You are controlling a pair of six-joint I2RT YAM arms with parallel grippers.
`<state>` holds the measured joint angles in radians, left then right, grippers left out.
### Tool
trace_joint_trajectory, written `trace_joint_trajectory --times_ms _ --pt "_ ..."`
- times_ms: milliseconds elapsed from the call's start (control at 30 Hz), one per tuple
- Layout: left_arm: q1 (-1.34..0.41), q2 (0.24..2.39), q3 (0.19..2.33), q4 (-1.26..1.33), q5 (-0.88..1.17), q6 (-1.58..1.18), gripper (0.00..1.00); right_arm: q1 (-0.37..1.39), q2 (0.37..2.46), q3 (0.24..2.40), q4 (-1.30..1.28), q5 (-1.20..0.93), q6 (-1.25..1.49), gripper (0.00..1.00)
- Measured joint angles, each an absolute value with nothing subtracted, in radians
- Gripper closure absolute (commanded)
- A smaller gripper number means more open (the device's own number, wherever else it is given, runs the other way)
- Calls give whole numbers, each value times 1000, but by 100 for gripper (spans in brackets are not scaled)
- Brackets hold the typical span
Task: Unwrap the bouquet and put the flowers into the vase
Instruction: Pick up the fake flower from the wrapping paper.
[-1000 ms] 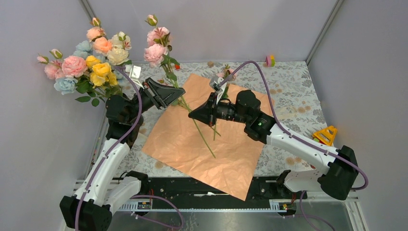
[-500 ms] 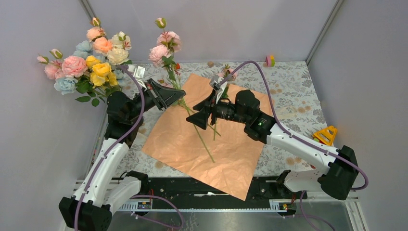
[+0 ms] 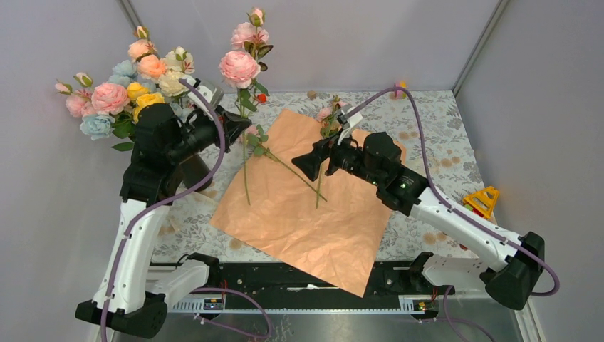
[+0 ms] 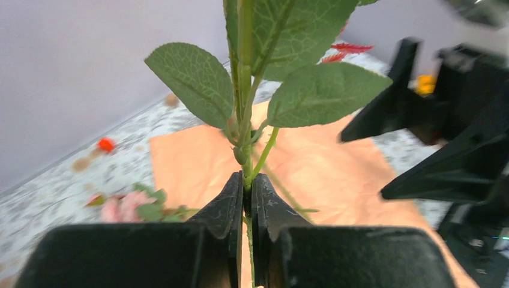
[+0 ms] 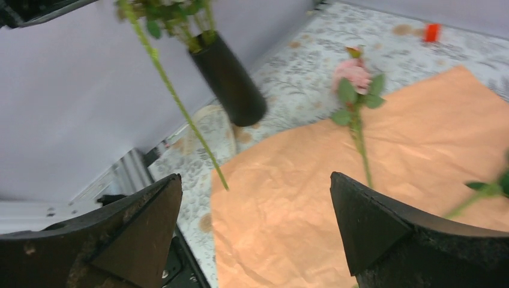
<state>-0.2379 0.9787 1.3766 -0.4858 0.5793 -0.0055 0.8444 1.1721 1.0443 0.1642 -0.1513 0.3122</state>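
Right, far left: the flowers (image 3: 135, 89) stand bunched in the corner, w/ pink, peach, yellow, blue and cream heads. The black vase (image 5: 231, 81) under them shows best in my right wrist cam: on the patterned table (image 3: 427, 135), just off the paper's edge.

Next, my left pincer (image 3: 238, 127): jaws pinched tight on the stem of a pink rose (image 3: 238, 68), just below a leaf pair. Stem approx. vertical, heads up top, lower end over the paper. Can't tell if it touches.

Mid-table: peach-orange paper (image 3: 306, 214) lies flat and unfolded, its near corner past the table edge. A loose rose (image 5: 354, 75) lies on it, small pink head at the far edge. A second stem (image 3: 292, 172) crosses it.

Then my right pincer (image 3: 313, 162): jaws spread wide, nothing between them, hovering above the paper nr those stems.

Far right: a yellow toy (image 3: 483, 199) on the table.
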Motion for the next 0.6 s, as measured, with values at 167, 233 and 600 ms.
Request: trace_joint_trajectory --times_ms 167,233,600 --pt "-229 1037 1426 -583 409 149 100 739 1139 1042 89 -96 339 0" --pt "-220 1062 1448 -598 358 191 100 697 1118 1032 84 -90 343 0" --pt "-70 1082 1481 -465 320 254 100 545 1040 952 26 -88 344 0"
